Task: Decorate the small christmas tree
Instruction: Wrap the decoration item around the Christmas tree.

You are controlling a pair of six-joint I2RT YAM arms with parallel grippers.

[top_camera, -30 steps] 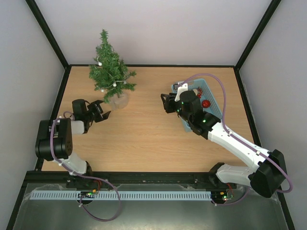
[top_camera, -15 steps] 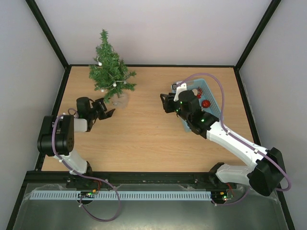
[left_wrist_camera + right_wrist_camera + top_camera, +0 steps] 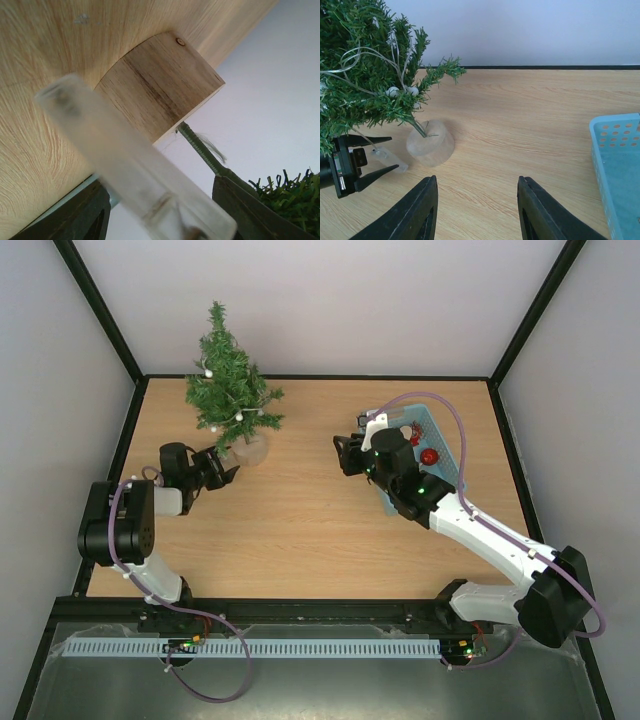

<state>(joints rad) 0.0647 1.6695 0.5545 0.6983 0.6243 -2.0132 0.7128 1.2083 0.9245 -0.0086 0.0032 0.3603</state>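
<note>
The small christmas tree [image 3: 228,380] stands at the back left on a round wooden base [image 3: 248,448], with a wire string of white beads [image 3: 395,91] in its branches. My left gripper [image 3: 218,467] lies low at the base's left side, jaws apart. A clear plastic box [image 3: 130,160] lies on the table between its fingers; the base [image 3: 160,90] and stem [image 3: 200,147] are just beyond. The right wrist view also shows this box [image 3: 390,159]. My right gripper [image 3: 345,455] is open and empty at mid-table, facing the tree [image 3: 365,75].
A blue perforated tray [image 3: 445,440] sits under the right arm's wrist and holds a red ornament [image 3: 429,456]; its corner shows in the right wrist view [image 3: 620,165]. Black frame rails and grey walls bound the table.
My left gripper has moved up and right toward the tree base and its jaws have narrowed a little around the clear box. The right arm has barely shifted.
</note>
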